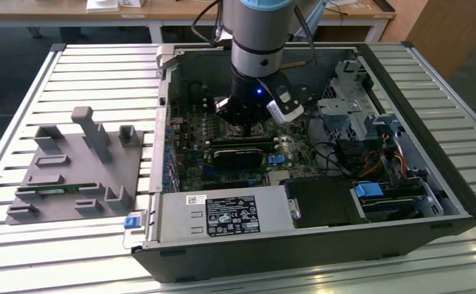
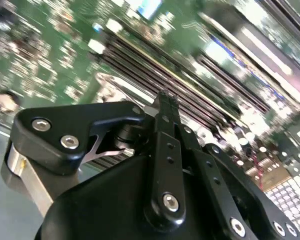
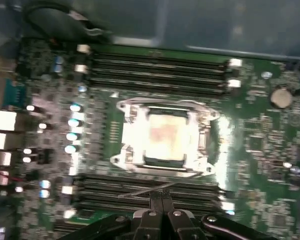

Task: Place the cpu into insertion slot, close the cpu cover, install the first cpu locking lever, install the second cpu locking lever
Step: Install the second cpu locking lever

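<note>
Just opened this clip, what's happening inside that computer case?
A robot arm reaches down into an open computer case, its pincer low over the motherboard. In the first wrist view the cpu sits in the insertion slot with the silvery cpu cover framing it. The pincer's fingertips are together, right beside a thin wire lever that lies over the long memory slots next to the socket. They aren't gripping it.

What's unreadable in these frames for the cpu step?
- Socket, first wrist view: glare washes out the chip and cover; seating unclear.
- Locking levers: the thin wire near the jaws is blurred; latched or not, unclear.
- Exterior view: the gripper blocks the socket.
</note>
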`<state>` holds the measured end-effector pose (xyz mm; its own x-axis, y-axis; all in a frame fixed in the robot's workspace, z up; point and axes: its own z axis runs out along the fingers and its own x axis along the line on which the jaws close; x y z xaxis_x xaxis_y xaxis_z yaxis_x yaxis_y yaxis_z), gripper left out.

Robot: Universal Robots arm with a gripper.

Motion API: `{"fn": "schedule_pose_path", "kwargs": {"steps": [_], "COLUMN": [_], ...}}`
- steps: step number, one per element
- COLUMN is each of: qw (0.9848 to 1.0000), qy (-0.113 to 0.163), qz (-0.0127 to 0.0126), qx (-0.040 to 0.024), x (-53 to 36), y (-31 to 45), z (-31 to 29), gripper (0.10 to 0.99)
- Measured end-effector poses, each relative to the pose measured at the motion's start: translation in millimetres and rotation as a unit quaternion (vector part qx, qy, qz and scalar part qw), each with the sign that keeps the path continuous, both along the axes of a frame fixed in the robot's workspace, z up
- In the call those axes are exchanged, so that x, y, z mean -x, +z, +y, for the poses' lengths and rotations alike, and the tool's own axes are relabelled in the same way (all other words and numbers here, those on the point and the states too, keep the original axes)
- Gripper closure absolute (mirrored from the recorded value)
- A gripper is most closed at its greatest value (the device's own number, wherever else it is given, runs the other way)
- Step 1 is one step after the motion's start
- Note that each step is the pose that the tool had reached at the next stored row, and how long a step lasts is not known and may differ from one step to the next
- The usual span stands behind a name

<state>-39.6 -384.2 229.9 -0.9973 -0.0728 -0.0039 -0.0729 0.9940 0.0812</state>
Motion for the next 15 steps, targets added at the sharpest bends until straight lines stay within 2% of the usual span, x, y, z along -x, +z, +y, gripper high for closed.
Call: {"fn": "schedule_pose_path", "kwargs": {"steps": [2, 7, 9, 14, 15], "qw": [1.0000, 1.0000, 1.0000, 1.0000, 1.0000], "qy": [0.000, 0.000, 0.000, 0.000, 0.000], "qz": [-0.0001, 0.0001, 0.0000, 0.0001, 0.0001], "qx": [-0.0001, -0.0004, -0.0027, -0.0028, -0.0028], "x": [4.5, 4.6, 4.6, -0.7, -4.3], "y": [-0.2, -0.1, -0.1, -0.1, -0.1], "z": [0.1, 0.0, 0.0, 0.0, 0.0], "gripper": [0.980, 0.980, 0.980, 0.980, 0.980]}}
